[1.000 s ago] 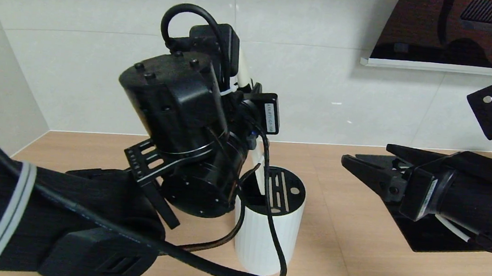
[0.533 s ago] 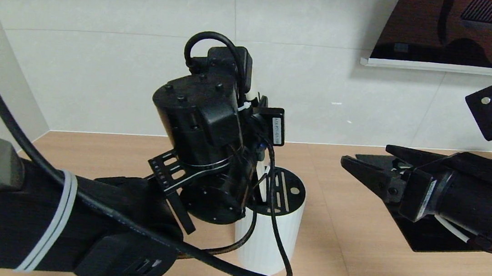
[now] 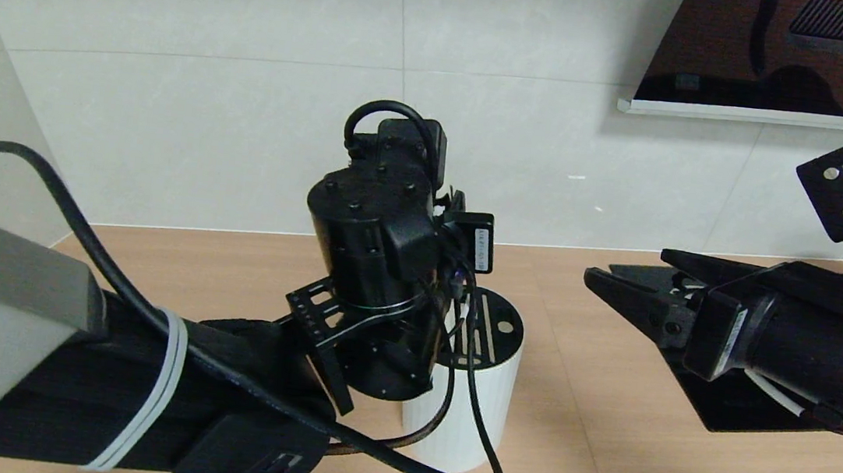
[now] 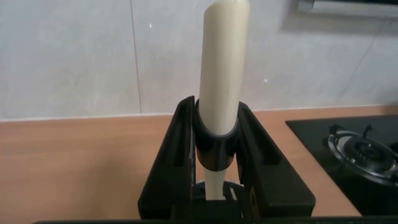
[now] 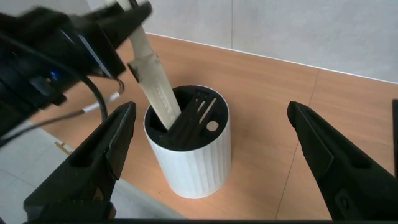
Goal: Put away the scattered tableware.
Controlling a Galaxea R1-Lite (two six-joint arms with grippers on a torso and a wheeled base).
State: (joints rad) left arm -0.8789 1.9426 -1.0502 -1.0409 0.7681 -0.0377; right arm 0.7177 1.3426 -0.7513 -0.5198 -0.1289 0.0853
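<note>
Cream utensil is sitting clamped in the left gripper's fingers, its lower end dipping into the white holder on the wooden counter. At the holder's 3 o'clock, the right gripper is hovering, fingers spread wide, holding nothing.

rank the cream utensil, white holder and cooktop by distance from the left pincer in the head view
1. cream utensil: gripped in the left pincer.
2. white holder: directly beneath it.
3. cooktop: farthest, on the counter's right.
</note>
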